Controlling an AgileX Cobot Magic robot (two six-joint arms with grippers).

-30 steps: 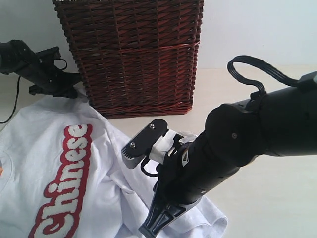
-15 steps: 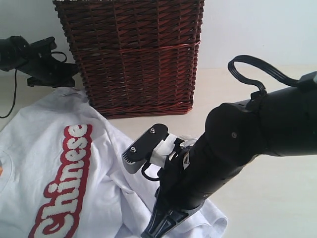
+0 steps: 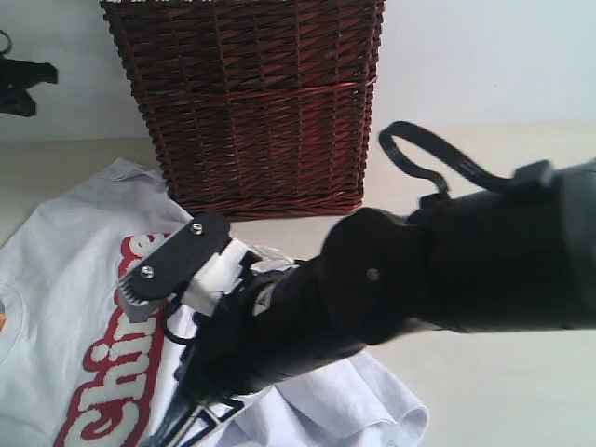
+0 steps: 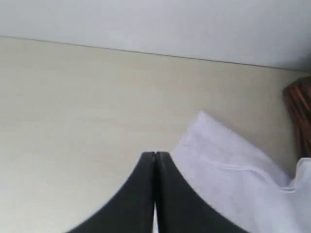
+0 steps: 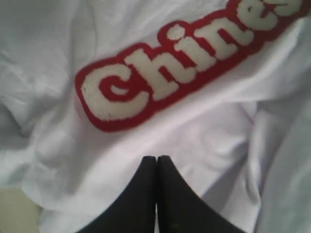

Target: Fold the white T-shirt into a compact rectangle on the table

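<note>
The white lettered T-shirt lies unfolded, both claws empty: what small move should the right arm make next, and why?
Probably open the right claw: it hangs shut and empty over the rumpled white cotton T-shirt, near its fuzzy red-outlined lettering, so it has to open before it can pinch fabric for a fold.

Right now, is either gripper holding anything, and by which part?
Nothing visible: left gripper and right gripper are shut, with no fold of the white T-shirt between their tips.

"Chine" lettering (image 5: pixel 146 68), on white T-shirt (image 5: pixel 48 39)
</note>
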